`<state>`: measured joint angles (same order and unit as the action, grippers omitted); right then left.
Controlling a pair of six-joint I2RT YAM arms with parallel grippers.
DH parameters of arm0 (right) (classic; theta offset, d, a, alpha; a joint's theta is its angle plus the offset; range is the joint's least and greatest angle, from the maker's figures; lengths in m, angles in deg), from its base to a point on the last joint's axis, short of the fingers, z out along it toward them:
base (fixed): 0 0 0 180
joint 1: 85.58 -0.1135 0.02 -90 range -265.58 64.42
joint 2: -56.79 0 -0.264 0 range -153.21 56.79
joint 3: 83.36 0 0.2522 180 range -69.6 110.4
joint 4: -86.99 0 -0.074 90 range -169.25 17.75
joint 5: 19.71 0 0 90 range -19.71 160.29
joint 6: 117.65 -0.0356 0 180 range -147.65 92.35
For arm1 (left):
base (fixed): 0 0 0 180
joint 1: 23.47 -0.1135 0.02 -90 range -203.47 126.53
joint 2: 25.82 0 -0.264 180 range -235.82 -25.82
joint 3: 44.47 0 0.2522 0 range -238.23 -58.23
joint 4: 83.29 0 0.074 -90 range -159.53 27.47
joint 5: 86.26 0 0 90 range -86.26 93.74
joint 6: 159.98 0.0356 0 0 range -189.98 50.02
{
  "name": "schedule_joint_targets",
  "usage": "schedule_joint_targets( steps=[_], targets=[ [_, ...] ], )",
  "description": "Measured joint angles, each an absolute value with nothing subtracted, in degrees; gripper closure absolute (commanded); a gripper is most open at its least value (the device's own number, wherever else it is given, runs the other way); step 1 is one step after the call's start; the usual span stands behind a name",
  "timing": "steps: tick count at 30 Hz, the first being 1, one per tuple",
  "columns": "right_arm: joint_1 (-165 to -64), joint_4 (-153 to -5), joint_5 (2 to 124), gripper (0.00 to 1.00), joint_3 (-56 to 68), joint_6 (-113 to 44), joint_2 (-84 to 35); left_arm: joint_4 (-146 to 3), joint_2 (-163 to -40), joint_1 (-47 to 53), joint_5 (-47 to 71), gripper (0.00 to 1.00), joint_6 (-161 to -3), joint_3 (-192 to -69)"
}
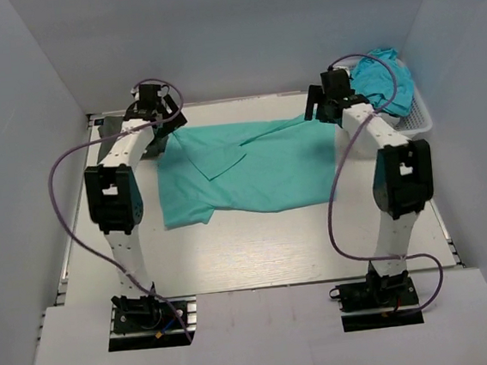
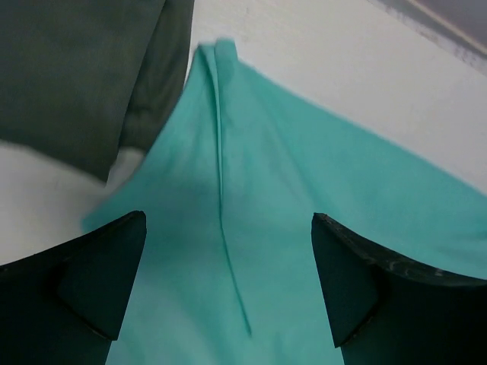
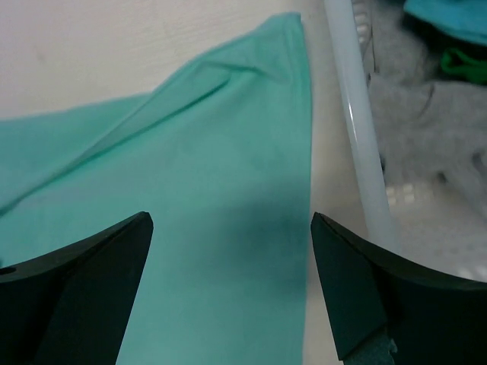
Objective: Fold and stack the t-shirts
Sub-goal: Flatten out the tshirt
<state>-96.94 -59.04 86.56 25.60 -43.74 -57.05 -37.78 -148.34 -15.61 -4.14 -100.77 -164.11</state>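
White table (image 1: 259, 250) bears teal t-shirt (image 1: 259, 168), folded olive t-shirt (image 2: 76, 68), white basket (image 1: 417, 121)

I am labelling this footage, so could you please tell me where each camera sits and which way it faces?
Top external: fixed above and behind the bases, looking down on the table; left arm and right arm show whole, flanking the teal t-shirt, basket far right.
Left wrist: on the left arm, looking down past the open left gripper at a teal corner and the dark olive t-shirt.
Right wrist: on the right arm, looking past the open right gripper at teal cloth and the basket rim.
Shared: all three see the teal t-shirt.
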Motion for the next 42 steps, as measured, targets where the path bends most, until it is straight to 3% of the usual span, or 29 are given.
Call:
schedule_joint_targets(
  steps=[6, 11, 16, 24, 26, 28, 29, 30, 31, 32, 33, 36, 39, 42],
  targets=[
    [-98.40, -61.38, 81.82, 0.10, 5.65, -45.43, -34.69, -35.09, -124.69, -14.54, -3.05, 0.00, -102.21, -143.70],
    [-98.38, -61.27, 78.43, 0.10, -9.17, -47.22, -25.07, -33.78, -111.36, -14.52, -1.67, 0.00, -103.65, -125.27],
    [-98.32, -60.70, 73.36, 0.10, -19.51, -48.88, -22.40, -34.39, -107.47, -14.67, 2.64, 0.00, -105.14, -112.55],
    [-98.32, -60.26, 70.08, 0.10, -24.28, -51.02, -21.36, -33.85, -105.44, -14.63, 2.37, 0.00, -109.12, -105.08],
    [-98.29, -60.33, 70.06, 0.10, -25.50, -51.39, -21.01, -34.72, -104.65, -14.65, 2.20, 0.05, -109.90, -103.44],
    [-98.29, -60.26, 70.08, 0.10, -26.50, -51.74, -20.87, -35.77, -104.61, -14.67, 2.26, 0.16, -110.67, -102.13],
    [-98.29, -60.33, 70.08, 0.10, -26.92, -51.94, -20.87, -36.29, -104.80, -14.67, 2.39, 0.28, -110.78, -101.73],
    [-98.29, -60.33, 70.08, 0.10, -27.23, -52.14, -20.87, -36.54, -105.02, -14.67, 2.42, 0.28, -111.00, -101.47],
    [-98.29, -60.31, 70.08, 0.10, -27.44, -52.38, -20.87, -37.10, -105.37, -14.67, 2.66, 0.45, -110.89, -101.32],
    [-98.29, -60.31, 70.08, 0.10, -27.53, -52.59, -20.87, -37.63, -105.92, -14.67, 2.77, 0.55, -111.43, -101.23],
    [-98.29, -60.42, 70.23, 0.10, -27.55, -52.75, -20.90, -38.17, -106.49, -14.67, 2.79, 0.77, -111.61, -101.21],
    [-98.29, -61.29, 70.86, 0.18, -27.55, -53.12, -21.20, -38.68, -107.99, -14.67, 2.81, 0.99, -111.87, -101.25],
    [-98.29, -61.81, 71.63, 0.32, -27.55, -53.82, -22.43, -37.15, -108.28, -14.67, 3.09, 1.00, -111.81, -102.41],
    [-98.29, -61.90, 72.11, 0.34, -27.49, -54.63, -23.87, -33.21, -108.63, -14.67, 4.60, 1.00, -112.31, -107.63]
  ],
)
